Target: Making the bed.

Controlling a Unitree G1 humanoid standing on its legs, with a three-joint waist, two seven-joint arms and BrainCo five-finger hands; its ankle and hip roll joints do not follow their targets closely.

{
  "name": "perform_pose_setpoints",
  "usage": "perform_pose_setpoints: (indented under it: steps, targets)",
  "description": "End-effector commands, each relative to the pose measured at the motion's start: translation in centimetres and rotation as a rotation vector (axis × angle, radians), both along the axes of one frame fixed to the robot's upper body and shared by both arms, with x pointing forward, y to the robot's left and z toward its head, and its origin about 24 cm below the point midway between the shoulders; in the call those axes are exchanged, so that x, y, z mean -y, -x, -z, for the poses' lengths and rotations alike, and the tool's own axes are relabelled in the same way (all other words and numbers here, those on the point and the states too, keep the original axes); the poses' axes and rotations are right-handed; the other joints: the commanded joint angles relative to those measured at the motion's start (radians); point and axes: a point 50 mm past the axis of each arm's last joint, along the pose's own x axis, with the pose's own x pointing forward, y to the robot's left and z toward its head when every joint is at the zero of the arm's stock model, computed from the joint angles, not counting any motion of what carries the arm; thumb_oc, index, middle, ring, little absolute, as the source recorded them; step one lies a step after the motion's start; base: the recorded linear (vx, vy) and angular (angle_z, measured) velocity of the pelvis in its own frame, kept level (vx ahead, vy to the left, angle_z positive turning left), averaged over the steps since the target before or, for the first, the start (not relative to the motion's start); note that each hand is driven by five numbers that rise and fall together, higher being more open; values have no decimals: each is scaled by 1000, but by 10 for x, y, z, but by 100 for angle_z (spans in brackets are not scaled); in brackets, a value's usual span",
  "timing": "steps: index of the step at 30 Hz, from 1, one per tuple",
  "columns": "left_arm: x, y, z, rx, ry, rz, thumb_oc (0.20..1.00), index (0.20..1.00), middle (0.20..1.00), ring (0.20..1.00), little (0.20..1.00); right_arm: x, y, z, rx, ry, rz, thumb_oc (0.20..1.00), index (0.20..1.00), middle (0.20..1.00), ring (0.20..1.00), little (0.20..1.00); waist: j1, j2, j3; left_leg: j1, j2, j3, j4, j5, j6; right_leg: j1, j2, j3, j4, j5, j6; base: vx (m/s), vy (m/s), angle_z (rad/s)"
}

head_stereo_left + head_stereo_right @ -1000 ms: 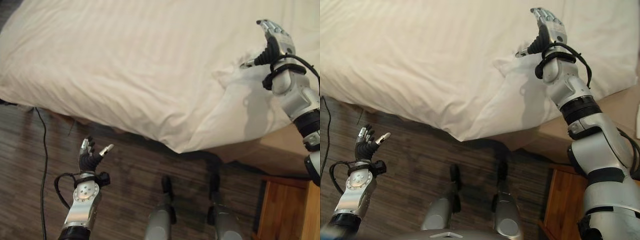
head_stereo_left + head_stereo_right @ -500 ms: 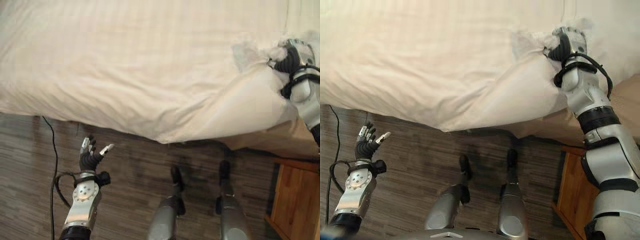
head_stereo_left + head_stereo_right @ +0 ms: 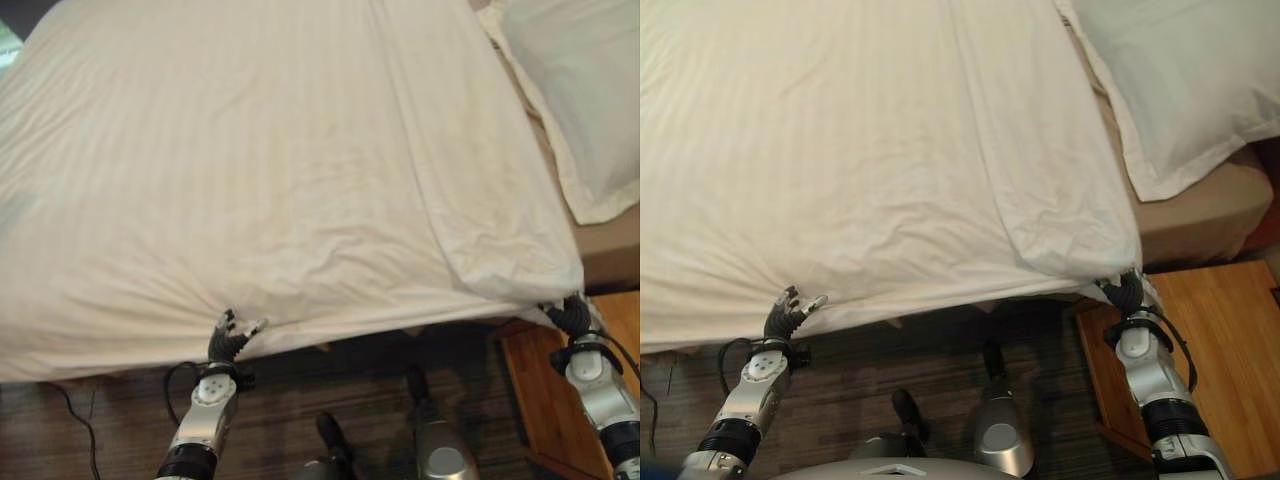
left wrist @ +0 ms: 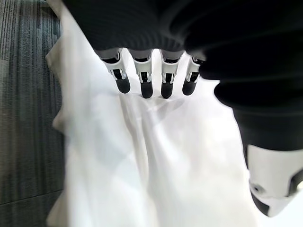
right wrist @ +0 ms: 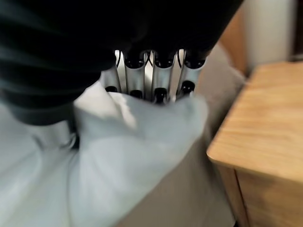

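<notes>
A white striped duvet (image 3: 250, 180) lies spread nearly flat over the bed, and its near edge hangs over the side. My right hand (image 3: 575, 318) is at the duvet's near right corner (image 5: 132, 156), by the bed's edge, with its fingers (image 5: 161, 80) curled into the cloth. My left hand (image 3: 788, 318) is up against the hanging near edge further left. Its fingers (image 4: 142, 78) are straight, with the cloth (image 4: 156, 161) just past their tips and nothing gripped.
A white pillow (image 3: 590, 90) lies at the bed's head on the right, on the bare tan mattress (image 3: 1200, 215). A wooden nightstand (image 3: 1210, 340) stands right beside my right hand. Dark plank floor (image 4: 23, 118) runs along the bed's near side.
The camera has shifted. My right hand shut on the duvet corner and drew it down to the bed's near edge, so the duvet lies flatter. My left hand now reaches the hanging edge.
</notes>
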Motion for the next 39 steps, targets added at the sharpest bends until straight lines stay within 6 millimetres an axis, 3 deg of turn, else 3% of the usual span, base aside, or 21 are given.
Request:
perform_pose_setpoints:
  steps: [1, 5, 7, 9, 10, 13, 14, 16, 17, 18, 19, 20, 25, 26, 28, 30, 33, 34, 35, 38, 39]
  targets:
    - [-5, -10, -3, 9, -31, -14, 1000, 1000, 1000, 1000, 1000, 55, 38, 17, -177, 32, 260, 1000, 1000, 1000, 1000, 1000, -44, -20, 3, 59, 39, 6, 13, -91, -24, -21, -35, 55, 19, -124, 40, -37, -17, -34]
    - [1, -12, 3, -13, -4, -18, 1000, 1000, 1000, 1000, 1000, 69, 103, 66, -507, -22, 435, 1000, 1000, 1000, 1000, 1000, -68, -6, -3, 61, 44, 24, 13, -88, -29, -29, -27, 65, 19, -127, 36, -24, -27, -19]
    - [5, -11, 7, -31, -1, -3, 1000, 1000, 1000, 1000, 1000, 69, 149, 88, -699, -64, 531, 1000, 1000, 1000, 1000, 1000, -67, -3, -11, 69, 49, 20, 13, -86, -31, -18, -25, 57, 19, -132, 32, 11, -52, -8]
    - [7, -7, 12, -52, -2, 11, 1000, 1000, 1000, 1000, 1000, 66, 181, 99, -819, -102, 596, 1000, 1000, 1000, 1000, 1000, -58, -2, -20, 76, 55, 14, 13, -85, -33, -2, -25, 48, 19, -139, 28, 20, -62, -8]
    - [9, -4, 14, -62, -5, 30, 1000, 1000, 1000, 1000, 1000, 65, 209, 103, -902, -127, 666, 1000, 1000, 1000, 1000, 1000, -48, -7, -27, 84, 61, 7, 13, -82, -36, 15, -25, 34, 19, -144, 26, 8, -79, 1]
    - [7, 5, 16, -63, 6, 25, 1000, 1000, 1000, 1000, 1000, 71, 218, 99, -897, -97, 706, 1000, 1000, 1000, 1000, 1000, -32, -23, -36, 91, 72, -3, 13, -77, -40, 34, -20, 21, 19, -148, 23, 2, -58, 5]
    - [3, 9, 15, -56, 6, 13, 1000, 1000, 1000, 1000, 1000, 81, 197, 90, -811, -40, 658, 1000, 1000, 1000, 1000, 1000, -26, -40, -40, 105, 78, -4, 13, -81, -41, 50, -17, 15, 19, -152, 24, -3, -29, 5]
    - [1, 12, 14, -50, 8, 0, 1000, 1000, 1000, 1000, 1000, 86, 175, 82, -740, -7, 601, 1000, 1000, 1000, 1000, 1000, -21, -54, -44, 108, 82, -1, 13, -81, -42, 55, -14, 14, 19, -151, 24, -2, -19, -1]
    - [-3, 15, 13, -38, 11, -21, 1000, 1000, 1000, 1000, 1000, 92, 114, 49, -507, 90, 437, 1000, 1000, 1000, 1000, 1000, -19, -77, -51, 115, 88, 5, 13, -80, -43, 58, -9, 18, 19, -147, 24, 4, -32, -4]
    - [-3, 15, 13, -39, 11, -21, 1000, 1000, 1000, 1000, 1000, 92, 115, 49, -508, 90, 437, 1000, 1000, 1000, 1000, 1000, -18, -77, -51, 116, 88, 5, 13, -81, -43, 59, -9, 18, 19, -148, 24, -6, -22, -7]
    - [-4, 18, 13, -38, 12, -30, 1000, 1000, 1000, 1000, 1000, 88, 82, 24, -338, 101, 356, 740, 740, 740, 740, 740, -20, -88, -54, 119, 90, 10, 13, -81, -44, 59, -6, 20, 19, -145, 25, 0, -3, -13]
    - [-3, 18, 13, -37, 14, -30, 1000, 1000, 1000, 1000, 1000, 81, 60, 5, -196, 80, 303, 200, 200, 200, 200, 200, -17, -96, -58, 122, 91, 15, 13, -82, -44, 59, -4, 22, 19, -142, 27, 7, -2, -6]
    - [-2, 12, 11, -28, 30, -28, 1000, 1000, 1000, 1000, 1000, 32, -11, -50, 320, -259, 166, 200, 200, 200, 200, 200, 5, -107, -73, 126, 97, 22, 13, -83, -45, 63, -6, 15, 19, -135, 27, 33, -2, 0]
    - [-3, 9, 8, -19, 34, -21, 1000, 1000, 1000, 1000, 1000, -1, -38, -69, 542, -552, 100, 200, 200, 200, 200, 200, 25, -96, -77, 125, 98, 19, 13, -83, -48, 64, -10, 5, 19, -135, 25, 49, -9, -4]
    - [-2, 9, 8, -18, 35, -19, 1000, 1000, 1000, 1000, 1000, -12, -48, -76, 618, -659, 83, 200, 200, 200, 200, 200, 35, -93, -75, 119, 98, 16, 13, -78, -49, 59, -10, 5, 19, -132, 23, 20, -9, -6]
    - [-1, 7, 7, -8, 44, -13, 1000, 1000, 1000, 1000, 1000, -30, -67, -99, 768, -831, 37, 200, 200, 200, 200, 200, 54, -78, -63, 109, 98, 6, 13, -76, -53, 54, -14, -2, 19, -136, 25, -28, -6, 11]
    - [3, 0, 3, 27, 60, 1, 1000, 1000, 1000, 1000, 1000, -40, -92, -159, 1034, -1011, -30, 200, 200, 200, 200, 200, 81, -50, -34, 58, 92, -10, 13, -58, -58, 12, -17, -2, 19, -124, 24, -101, 0, 9]
    - [3, 0, 3, 28, 60, 1, 1000, 1000, 1000, 1000, 1000, -40, -92, -159, 1035, -1011, -30, 200, 200, 200, 200, 200, 82, -50, -35, 56, 92, -10, 13, -57, -59, 10, -16, -1, 19, -123, 24, -55, 17, 17]
    - [3, -3, -2, 70, 76, 0, 1000, 1000, 1000, 1000, 1000, -36, -97, -193, 1200, -1086, -46, 200, 200, 200, 200, 200, 97, -27, -17, 33, 85, -20, 13, -57, -59, -8, -22, -6, 19, -125, 29, -49, 1, 30]
    - [1, -8, -12, 145, 102, -14, 1000, 1000, 1000, 1000, 1000, -38, -99, -246, 1451, -1203, -95, 200, 200, 200, 200, 200, 131, 25, 1, -17, 75, -41, 13, -42, -59, -44, -31, -14, 19, -122, 32, -52, -9, 16]
    - [1, -9, -13, 148, 103, -15, 1000, 1000, 1000, 1000, 1000, -38, -99, -247, 1453, -1203, -97, 200, 200, 200, 200, 200, 131, 25, 2, -21, 75, -40, 13, -36, -59, -49, -30, -13, 19, -116, 30, -11, -24, 16]
